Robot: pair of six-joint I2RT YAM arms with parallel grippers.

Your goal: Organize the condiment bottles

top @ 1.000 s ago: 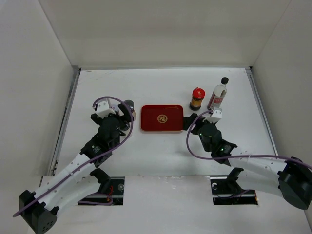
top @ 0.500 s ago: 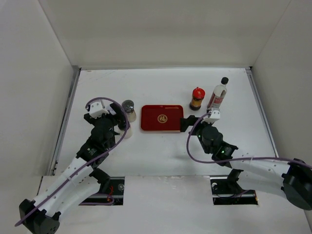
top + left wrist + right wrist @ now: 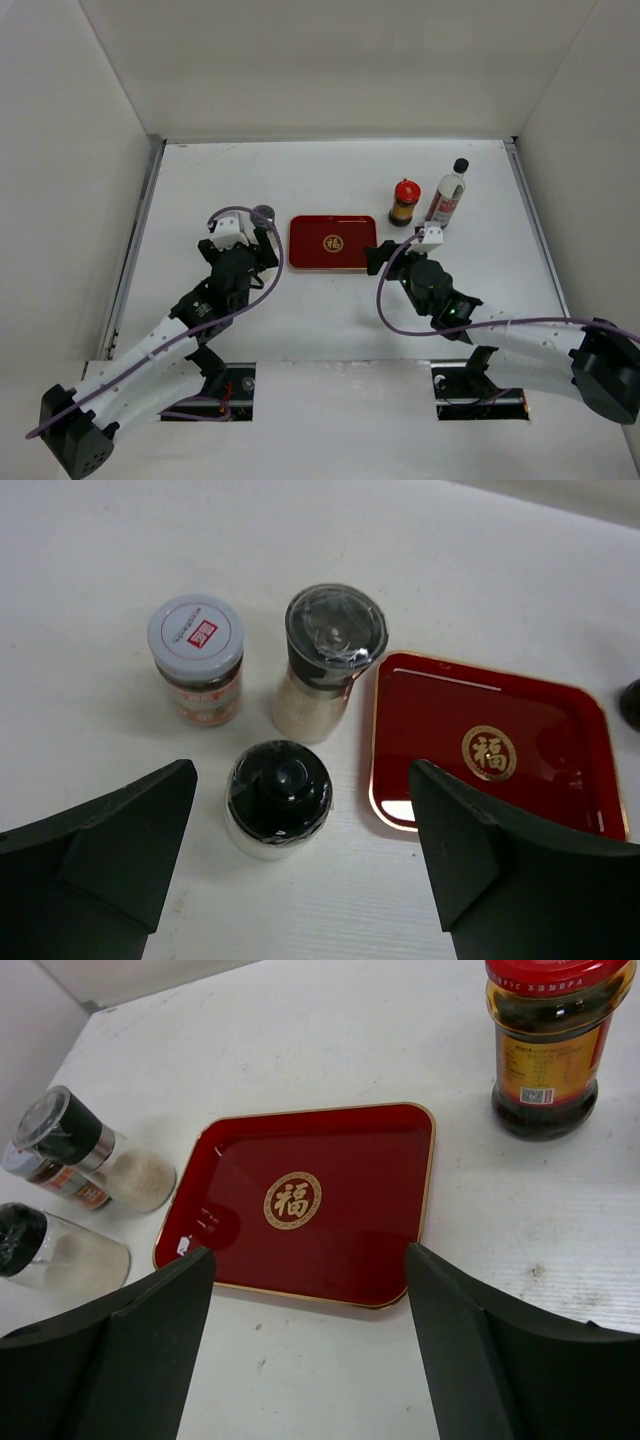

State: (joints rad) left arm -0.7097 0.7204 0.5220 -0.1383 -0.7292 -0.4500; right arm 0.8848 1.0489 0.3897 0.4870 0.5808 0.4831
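In the left wrist view my left gripper (image 3: 300,880) is open and empty, just short of the white black-capped bottle (image 3: 278,798), which stands between the jaws' line. Behind it stand the white-lidded shaker jar (image 3: 195,660) and the grey-lidded shaker jar (image 3: 330,660). From above, the left gripper (image 3: 256,243) hides most of this group; only the grey-lidded jar (image 3: 263,212) shows. My right gripper (image 3: 310,1340) is open and empty at the tray's right edge. The red-capped brown bottle (image 3: 403,202) and the tall clear black-capped bottle (image 3: 448,192) stand at the back right.
The flat red tray (image 3: 333,242) with a gold emblem lies between the arms, with nothing on it; it also shows in the right wrist view (image 3: 370,1210). White walls enclose the table on three sides.
My left gripper swung left half a second ago and has come back right, over the bottle group. My right gripper has edged left toward the tray's right edge.
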